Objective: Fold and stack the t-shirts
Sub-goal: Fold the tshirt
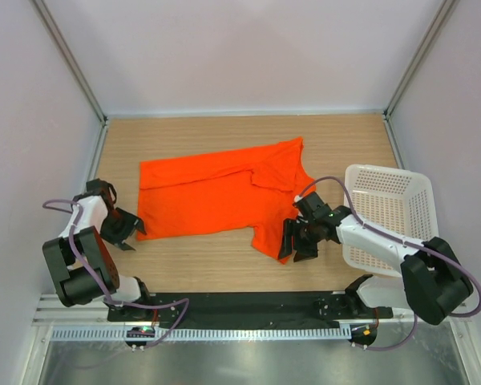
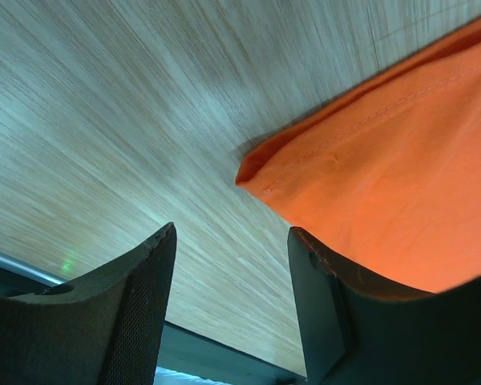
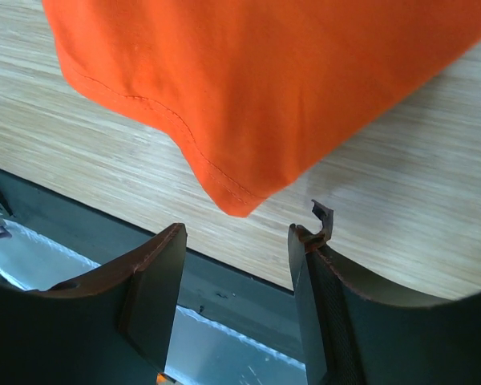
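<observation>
The thin orange-red short-sleeved t-shirt (image 1: 208, 196) lies creased and partly folded on the pale wooden table (image 1: 192, 269), with the left gripper (image 1: 128, 230) and right gripper (image 1: 297, 243) parted and empty beside its near corners.

Pairs white link shells with bulky black joints on left arm (image 1: 88, 213) and right arm (image 1: 377, 241) alike — thin lilac cable (image 1: 329, 179) looping along each. Ends in broad curved matte-black left fingers (image 2: 132, 317) and right fingers (image 3: 152, 277), the latter edged reddish-brown.
</observation>
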`<state>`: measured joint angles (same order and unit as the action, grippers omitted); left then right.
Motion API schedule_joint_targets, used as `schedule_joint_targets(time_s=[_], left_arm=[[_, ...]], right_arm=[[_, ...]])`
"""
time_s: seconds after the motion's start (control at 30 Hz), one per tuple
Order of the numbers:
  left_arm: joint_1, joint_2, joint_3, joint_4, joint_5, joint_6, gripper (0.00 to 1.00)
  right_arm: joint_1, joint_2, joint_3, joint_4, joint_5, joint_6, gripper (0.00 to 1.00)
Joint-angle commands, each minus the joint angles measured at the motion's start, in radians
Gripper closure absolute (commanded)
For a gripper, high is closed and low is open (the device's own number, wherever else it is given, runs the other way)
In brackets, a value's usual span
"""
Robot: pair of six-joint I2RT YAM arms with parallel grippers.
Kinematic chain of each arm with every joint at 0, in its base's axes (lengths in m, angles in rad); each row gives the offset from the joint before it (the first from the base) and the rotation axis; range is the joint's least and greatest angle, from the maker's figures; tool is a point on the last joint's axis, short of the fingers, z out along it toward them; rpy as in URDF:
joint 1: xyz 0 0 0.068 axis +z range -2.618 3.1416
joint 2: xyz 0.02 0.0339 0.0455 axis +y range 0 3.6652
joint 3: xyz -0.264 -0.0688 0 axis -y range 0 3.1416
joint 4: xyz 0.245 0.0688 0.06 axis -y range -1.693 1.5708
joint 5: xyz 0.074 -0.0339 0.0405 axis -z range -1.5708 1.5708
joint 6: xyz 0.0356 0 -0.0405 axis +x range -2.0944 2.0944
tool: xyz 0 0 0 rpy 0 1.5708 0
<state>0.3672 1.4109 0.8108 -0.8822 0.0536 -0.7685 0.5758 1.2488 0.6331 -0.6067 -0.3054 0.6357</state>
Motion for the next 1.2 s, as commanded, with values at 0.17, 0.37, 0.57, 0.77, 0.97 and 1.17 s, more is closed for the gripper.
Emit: schedule_joint_targets(time_s=[0.17,0.37,0.57,0.77,0.97,1.17], left_arm=[[0.032,0.023,0.004,0.052,0.018,-0.015,0.44],[0.032,0.048,-0.016,0.092,0.066,-0.032,0.48],[0.032,0.086,-0.044,0.138,0.077,-0.034,0.51],[0.032,0.112,-0.021,0.141,0.052,-0.022,0.57],[0.032,0.117,0.010,0.129,0.009,-0.002,0.64],[0.030,0.145,0.024,0.144,0.005,0.024,0.81]], right_arm=[[0.045,0.054,-0.013,0.114,0.014,0.045,0.40],[0.065,0.041,0.004,0.076,0.097,0.062,0.39],[0.075,0.040,0.014,0.041,0.167,0.081,0.41],[0.104,0.058,0.016,0.045,0.190,0.108,0.48],[0.140,0.078,0.019,0.056,0.219,0.134,0.45],[0.144,0.112,0.025,0.067,0.351,0.162,0.52]])
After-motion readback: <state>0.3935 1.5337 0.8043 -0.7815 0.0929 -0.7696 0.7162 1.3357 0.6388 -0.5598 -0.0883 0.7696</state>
